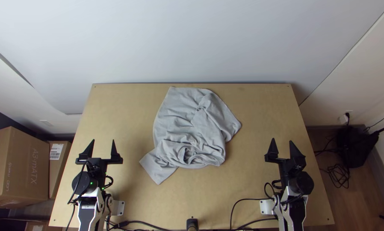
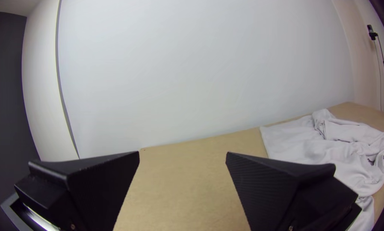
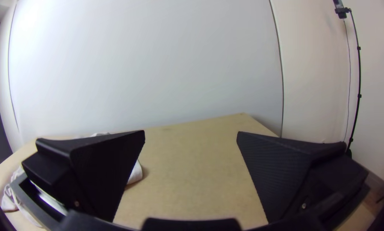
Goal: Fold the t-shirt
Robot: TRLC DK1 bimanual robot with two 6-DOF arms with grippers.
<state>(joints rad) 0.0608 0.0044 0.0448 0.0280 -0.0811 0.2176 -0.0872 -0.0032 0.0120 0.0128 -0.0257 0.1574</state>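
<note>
At the far left, a large cardboard box (image 1: pixel 19 167) stands beyond the surface (image 1: pixel 252 184), with a narrower box (image 1: pixel 57 164) between it and the surface's left side. Next comes the left pincer (image 1: pixel 103 141), over the left part of the surface. Its two black fingers (image 2: pixel 264 192) stand wide apart, with nothing between them, well apart from the cloth.

The light grey t-shirt (image 1: pixel 181 117) lies around the middle, nearer the far edge than the near one. It is neither flat nor neatly folded: the far left part is smoother, while the near part is bunched into thick, curling creases. One flap juts out toward the near left, and another part points out to the right.

Further right, the right pincer (image 1: pixel 282 140) is over the surface, also spread wide and holding nothing, well apart from the t-shirt. Past the surface's right side, a black object (image 1: pixel 354 147) and loose cables (image 1: pixel 339 174) lie on the wooden floor (image 1: pixel 324 192).
</note>
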